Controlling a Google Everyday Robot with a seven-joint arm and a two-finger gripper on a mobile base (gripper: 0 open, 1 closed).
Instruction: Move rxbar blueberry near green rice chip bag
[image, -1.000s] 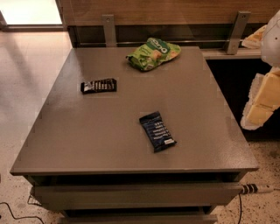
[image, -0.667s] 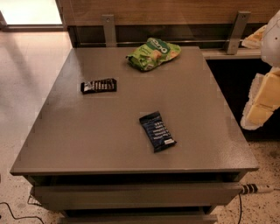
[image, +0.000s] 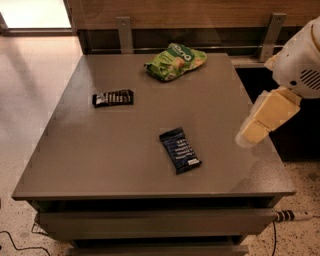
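Note:
The rxbar blueberry (image: 180, 150) is a dark navy-blue bar with pale text lines. It lies flat on the grey table (image: 100, 150), right of centre and toward the front. The green rice chip bag (image: 175, 61) lies at the table's back edge, near the middle, well apart from the bar. My gripper (image: 248, 136) hangs from the white arm (image: 302, 65) over the table's right edge. It points down and left, to the right of the bar, and touches nothing.
A black bar wrapper with white lettering (image: 113, 98) lies on the left half of the table. A wooden wall with metal brackets (image: 124, 32) runs behind the table. A drawer front (image: 150, 222) and a cable (image: 295, 216) sit below the front edge.
The arm and gripper have moved left and further into view, reaching over the table's right edge. The bars and the bag have not moved.

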